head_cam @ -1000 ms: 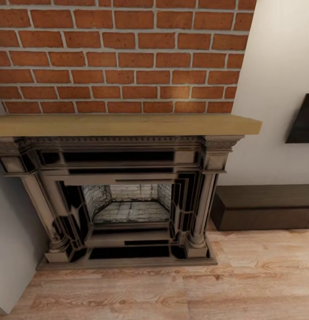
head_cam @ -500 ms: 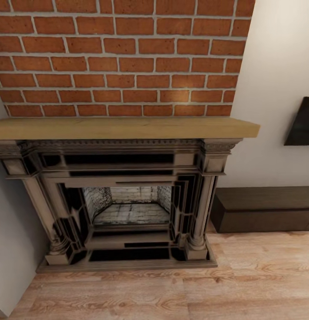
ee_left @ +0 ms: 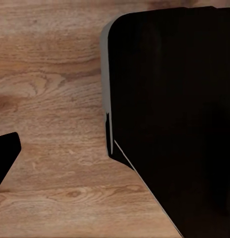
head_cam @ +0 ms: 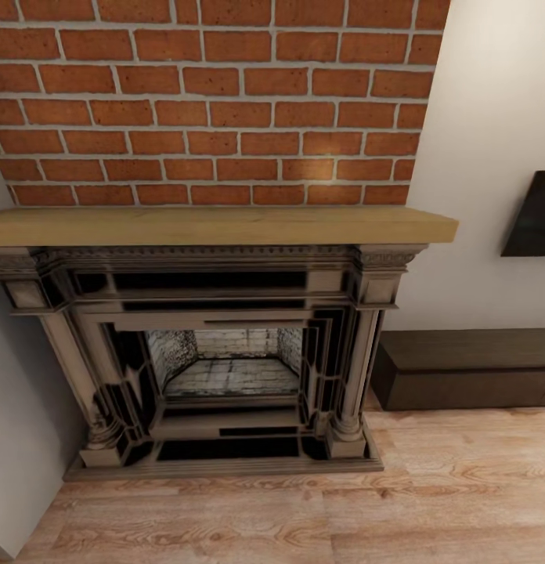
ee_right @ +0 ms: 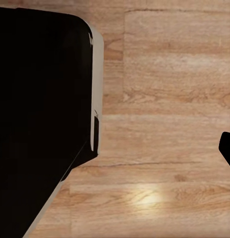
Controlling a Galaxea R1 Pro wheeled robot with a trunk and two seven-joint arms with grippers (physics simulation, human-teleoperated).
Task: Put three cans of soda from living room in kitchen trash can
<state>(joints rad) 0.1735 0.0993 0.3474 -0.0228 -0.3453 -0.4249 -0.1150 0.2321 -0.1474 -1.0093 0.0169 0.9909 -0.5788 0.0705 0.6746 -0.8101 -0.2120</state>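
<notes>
Brick wall [head_cam: 218, 102]: upper left of the frame
Fireplace [head_cam: 218, 345]: centre, under wood mantel [head_cam: 218, 225]
Floor [head_cam: 304, 517]: light wood
Claw state: cannot tell, both

- The living room is the place the head view looks at. It has a big fireplace [head_cam: 225, 345] standing against a red brick wall [head_cam: 218, 102].
- The fireplace is dark and shiny with pale trim. It has a carved post on each side and grey bricks deep inside.
- A long, light wood shelf [head_cam: 218, 225] lies flat across the top of the fireplace.
- The wood floor [head_cam: 319, 509] is light brown with wavy lines. It runs right up to the foot of the fireplace.
</notes>
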